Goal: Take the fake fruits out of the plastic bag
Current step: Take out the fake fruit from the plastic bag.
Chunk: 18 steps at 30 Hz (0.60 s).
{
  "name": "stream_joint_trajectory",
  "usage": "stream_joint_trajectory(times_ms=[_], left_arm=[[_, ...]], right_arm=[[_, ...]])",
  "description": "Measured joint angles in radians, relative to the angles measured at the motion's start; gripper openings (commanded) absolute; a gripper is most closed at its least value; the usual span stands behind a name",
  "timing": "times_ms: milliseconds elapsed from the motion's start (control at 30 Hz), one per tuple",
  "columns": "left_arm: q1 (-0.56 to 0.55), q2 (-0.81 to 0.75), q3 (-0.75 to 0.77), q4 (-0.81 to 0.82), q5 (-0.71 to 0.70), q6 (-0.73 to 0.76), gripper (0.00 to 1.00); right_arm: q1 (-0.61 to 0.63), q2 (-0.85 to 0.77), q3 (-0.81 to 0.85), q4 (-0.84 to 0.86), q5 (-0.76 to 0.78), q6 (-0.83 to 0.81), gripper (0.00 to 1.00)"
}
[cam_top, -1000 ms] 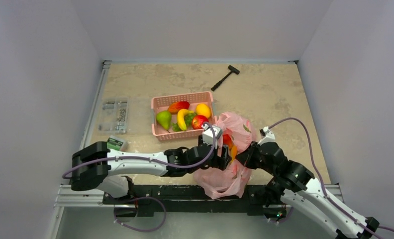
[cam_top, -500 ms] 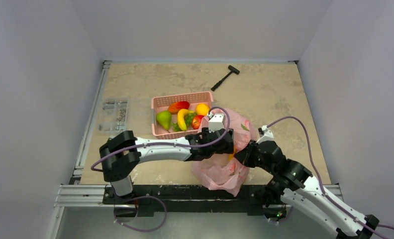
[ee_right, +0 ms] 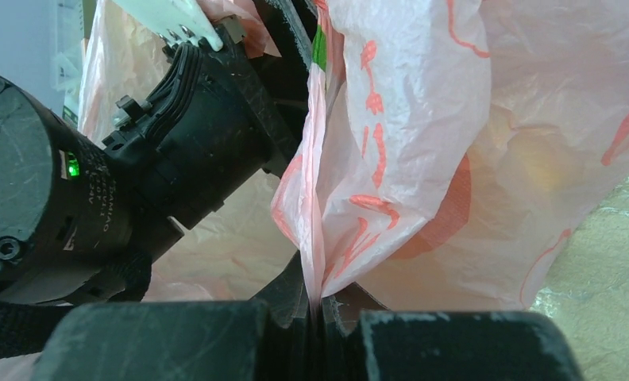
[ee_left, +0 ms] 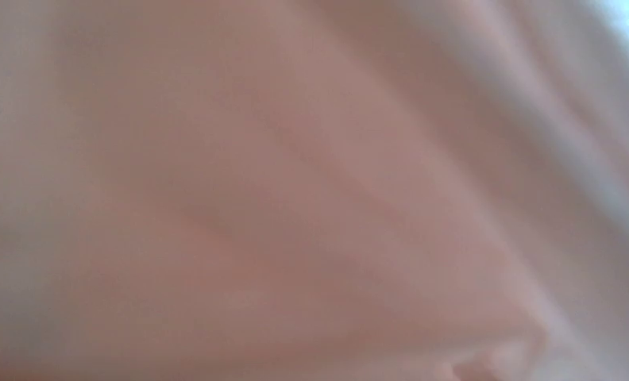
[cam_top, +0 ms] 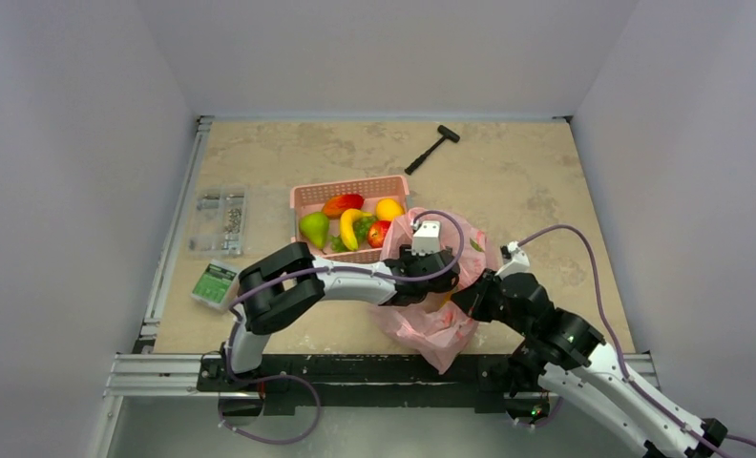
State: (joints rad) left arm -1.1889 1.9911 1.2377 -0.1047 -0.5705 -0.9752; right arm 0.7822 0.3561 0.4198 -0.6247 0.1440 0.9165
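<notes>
**My Hardware, Itemised**

My left arm point(cam_top: 350, 277) and right arm point(cam_top: 598, 372): white links, black joint housings. Cables point(cam_top: 557, 227): purple, one per arm. My left wrist motor point(ee_right: 81, 190): black, ribbed, recessed screws point(ee_right: 6, 248), green light point(ee_right: 73, 167). Camera block point(cam_top: 426, 235): white. My right fingers point(ee_right: 168, 341): matte black, scuffed.

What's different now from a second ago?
The left arm folded in toward the middle, pushing the left pincer away from the near edge and into the plastic bag, where pink film hides it. The green packet it overlapped now shows fully. The right pincer stayed clamped on the bag's edge; the basket and hammer did not move.
</notes>
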Motion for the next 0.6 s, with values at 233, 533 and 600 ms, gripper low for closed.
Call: stream_joint_trajectory(times_ms=[233,533,600], left_arm=[[0.012,0.012,0.001,0.079,0.009,0.093,0.41],[0.023,-0.043,-0.018,0.156,0.110,0.216,0.25],[0.031,-0.075,-0.018,0.159,0.159,0.225,0.24]], right_arm=[[0.000,-0.003,0.000,-0.004,0.006,0.009,0.00],[0.000,0.019,0.000,-0.015,0.089,0.078,0.00],[0.000,0.046,0.000,-0.020,0.128,0.109,0.00]])
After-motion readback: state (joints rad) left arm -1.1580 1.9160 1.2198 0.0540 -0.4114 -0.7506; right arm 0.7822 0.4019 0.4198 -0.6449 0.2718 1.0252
